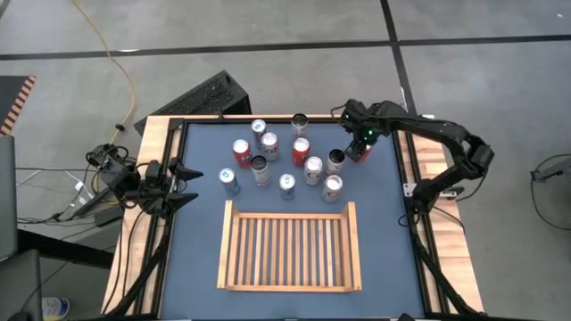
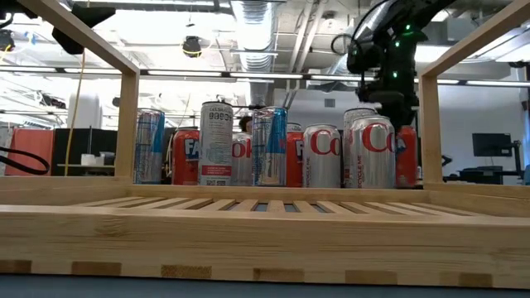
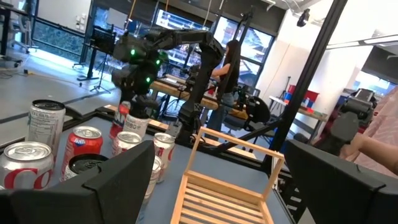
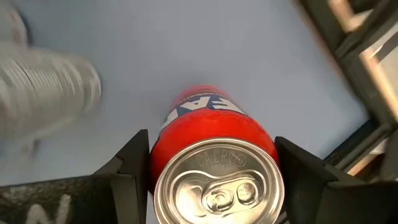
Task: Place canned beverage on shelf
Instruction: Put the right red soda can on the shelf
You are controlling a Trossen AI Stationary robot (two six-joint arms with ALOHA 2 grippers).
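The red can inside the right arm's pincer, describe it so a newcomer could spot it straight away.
Start at the wooden shelf and look past it to the cluster of cans. The red can stands at the cluster's right edge, near the table's right rim. It alone sits between the fingers of the right pincer.

Glossy red metal can [image 4: 214, 165], light slatted wood shelf [image 1: 290, 247], matt blue tabletop [image 1: 201, 232].

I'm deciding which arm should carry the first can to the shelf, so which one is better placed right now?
Right. The right gripper already straddles the red can, its fingers beside the can's sides. The left gripper waits open at the table's left edge, holding nothing. The shelf is empty.
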